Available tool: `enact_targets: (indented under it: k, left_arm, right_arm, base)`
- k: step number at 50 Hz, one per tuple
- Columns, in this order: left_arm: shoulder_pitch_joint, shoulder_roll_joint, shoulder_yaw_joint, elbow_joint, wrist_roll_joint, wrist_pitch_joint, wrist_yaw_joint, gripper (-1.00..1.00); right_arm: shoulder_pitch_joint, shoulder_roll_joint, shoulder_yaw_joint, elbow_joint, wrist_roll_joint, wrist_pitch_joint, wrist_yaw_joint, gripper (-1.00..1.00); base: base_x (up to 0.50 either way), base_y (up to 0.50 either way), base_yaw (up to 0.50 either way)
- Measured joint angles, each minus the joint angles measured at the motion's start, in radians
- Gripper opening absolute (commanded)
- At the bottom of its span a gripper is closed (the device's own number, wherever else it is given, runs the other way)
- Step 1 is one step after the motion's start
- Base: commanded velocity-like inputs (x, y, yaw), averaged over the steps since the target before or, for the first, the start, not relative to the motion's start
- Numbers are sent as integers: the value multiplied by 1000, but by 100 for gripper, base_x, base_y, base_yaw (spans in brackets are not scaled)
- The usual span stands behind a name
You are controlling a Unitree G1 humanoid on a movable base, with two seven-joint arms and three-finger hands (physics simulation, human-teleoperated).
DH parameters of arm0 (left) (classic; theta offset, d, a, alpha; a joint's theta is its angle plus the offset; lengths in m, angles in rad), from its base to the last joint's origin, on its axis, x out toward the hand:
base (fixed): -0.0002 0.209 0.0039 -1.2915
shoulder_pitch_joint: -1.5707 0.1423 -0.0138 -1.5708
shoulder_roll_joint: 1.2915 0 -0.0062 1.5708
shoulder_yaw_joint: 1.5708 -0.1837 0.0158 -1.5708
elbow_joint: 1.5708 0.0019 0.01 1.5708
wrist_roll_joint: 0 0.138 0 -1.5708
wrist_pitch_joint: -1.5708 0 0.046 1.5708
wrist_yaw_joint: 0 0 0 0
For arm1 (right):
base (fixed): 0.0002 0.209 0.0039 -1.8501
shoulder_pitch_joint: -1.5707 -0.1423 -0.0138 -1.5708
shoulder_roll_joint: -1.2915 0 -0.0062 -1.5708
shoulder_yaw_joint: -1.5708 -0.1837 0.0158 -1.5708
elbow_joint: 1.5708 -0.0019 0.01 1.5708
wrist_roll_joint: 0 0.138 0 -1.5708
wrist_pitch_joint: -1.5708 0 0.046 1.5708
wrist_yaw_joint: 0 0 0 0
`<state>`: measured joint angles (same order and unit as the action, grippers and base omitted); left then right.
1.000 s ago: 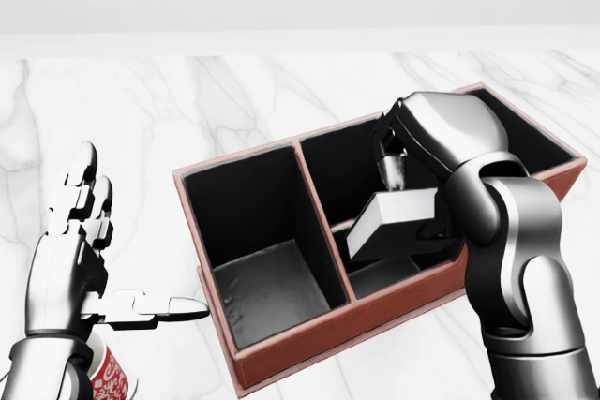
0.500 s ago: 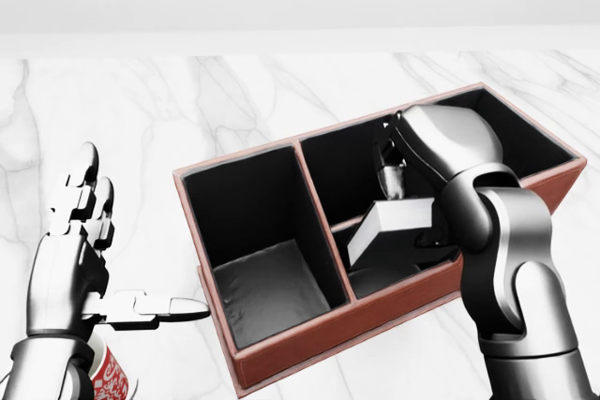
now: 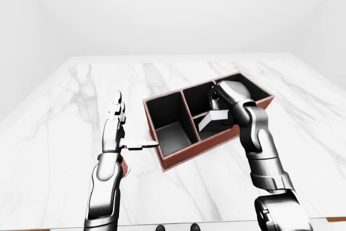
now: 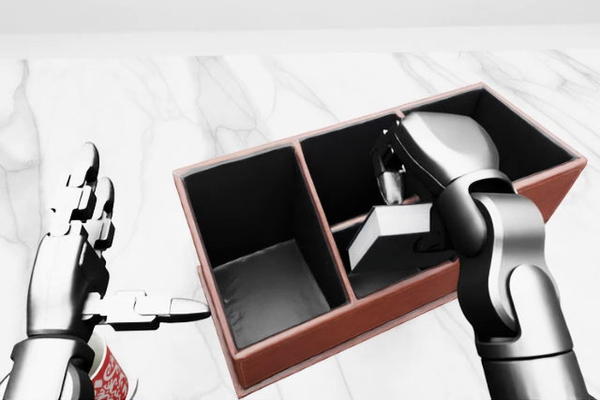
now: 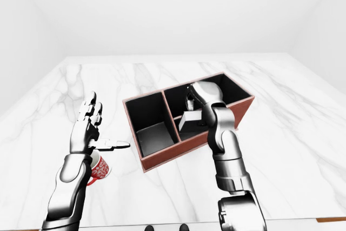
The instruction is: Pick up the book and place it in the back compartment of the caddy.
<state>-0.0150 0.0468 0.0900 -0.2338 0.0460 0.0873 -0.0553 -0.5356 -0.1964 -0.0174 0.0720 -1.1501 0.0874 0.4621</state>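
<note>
The reddish-brown caddy [image 4: 281, 355] lies at an angle on the marble table, with black compartments inside. My right hand [image 4: 389, 185] reaches down into its right half and is shut on the grey book [image 4: 398, 229]. The book hangs tilted, its low end inside the compartment nearer the head view's bottom, just below the thin cross divider [image 4: 342, 226]. My forearm hides the book's right end. The compartment beyond the divider and the large left compartment [image 4: 267, 292] hold nothing. My left hand [image 4: 122, 250] stays open to the left of the caddy, thumb pointing at it.
A red patterned cup [image 4: 112, 378] stands under my left wrist at the head view's bottom left. The white marble table [image 3: 178, 74] stretches wide around the caddy, with its far edge against a plain white wall.
My right hand has sunk a little with the book, which now sits lower in the caddy. The left hand and the caddy have not moved.
</note>
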Motion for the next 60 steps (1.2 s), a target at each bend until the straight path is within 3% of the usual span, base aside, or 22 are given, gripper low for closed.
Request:
enact_targets:
  k: [60]
  left_arm:
    - [3, -2, -4, 2, 2, 0, -3, 100]
  right_arm:
    - [-45, 6, 17, 167, 9, 0, -134, -100]
  base:
    - [0, 0, 0]
